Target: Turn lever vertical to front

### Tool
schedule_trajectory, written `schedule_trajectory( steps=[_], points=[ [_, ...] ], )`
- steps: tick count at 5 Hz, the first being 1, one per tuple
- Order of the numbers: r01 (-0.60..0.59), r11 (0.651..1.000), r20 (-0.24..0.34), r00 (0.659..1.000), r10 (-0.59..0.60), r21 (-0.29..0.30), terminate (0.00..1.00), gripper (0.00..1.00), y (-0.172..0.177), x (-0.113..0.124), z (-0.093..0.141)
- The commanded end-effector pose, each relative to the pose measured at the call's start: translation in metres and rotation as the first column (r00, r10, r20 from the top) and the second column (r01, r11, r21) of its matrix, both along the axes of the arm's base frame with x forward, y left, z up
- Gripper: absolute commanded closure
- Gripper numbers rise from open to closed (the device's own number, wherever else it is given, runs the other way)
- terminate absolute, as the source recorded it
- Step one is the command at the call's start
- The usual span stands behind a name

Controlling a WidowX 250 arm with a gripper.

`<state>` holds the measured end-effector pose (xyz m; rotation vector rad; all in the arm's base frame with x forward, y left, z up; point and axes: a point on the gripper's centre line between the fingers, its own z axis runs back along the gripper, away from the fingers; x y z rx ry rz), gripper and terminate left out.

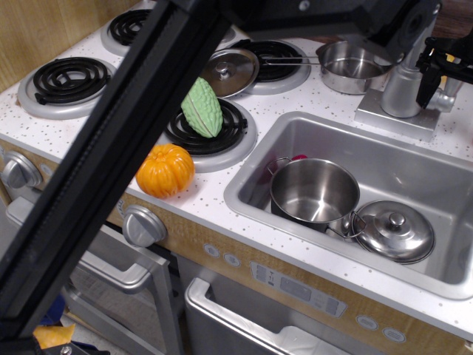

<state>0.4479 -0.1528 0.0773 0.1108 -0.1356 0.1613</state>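
Observation:
The silver tap column [403, 87] stands on its flat grey base [392, 118] behind the sink, at the back right. The short silver-grey lever [448, 100] juts out to the right from the column. My black gripper [443, 78] comes down from the top right, right at the lever. One dark finger [428, 83] hangs between the column and the lever tip, and the other finger [460, 68] is to the right and a little higher. The jaws stand apart with the lever just below the gap. Whether a finger touches the lever is unclear.
The sink [414, 159] holds a steel pot [314, 194] and a steel lid [394, 231]. A small saucepan [353, 66] and a flat lid [230, 72] sit by the burners. A green gourd [202, 108] and an orange pumpkin [165, 170] lie front left. A black arm beam [111, 148] crosses the left of the view.

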Motion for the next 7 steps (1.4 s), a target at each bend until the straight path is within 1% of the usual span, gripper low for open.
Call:
schedule_trajectory(
  steps=[1,2,3,4,5,6,7],
  points=[
    [0.0,1.0,0.0,1.0,0.0,0.0,0.0,0.0,0.0,0.0,0.0],
    [0.026,0.999,0.066,0.997,-0.028,0.038,0.0,0.0,0.002,0.015,0.006],
    [0.031,0.997,0.103,0.994,-0.038,0.071,0.0,0.0,0.004,0.023,0.012],
    [0.015,0.995,0.135,0.99,-0.028,0.1,0.0,0.0,0.003,0.026,0.025],
    [0.005,0.993,0.188,0.982,-0.028,0.12,0.0,0.0,0.005,0.032,0.038],
    [0.012,0.992,0.218,0.975,-0.04,0.126,0.0,0.0,0.008,0.038,0.042],
    [0.009,0.989,0.25,0.967,-0.045,0.145,0.0,0.0,0.01,0.046,0.041]
  ],
)
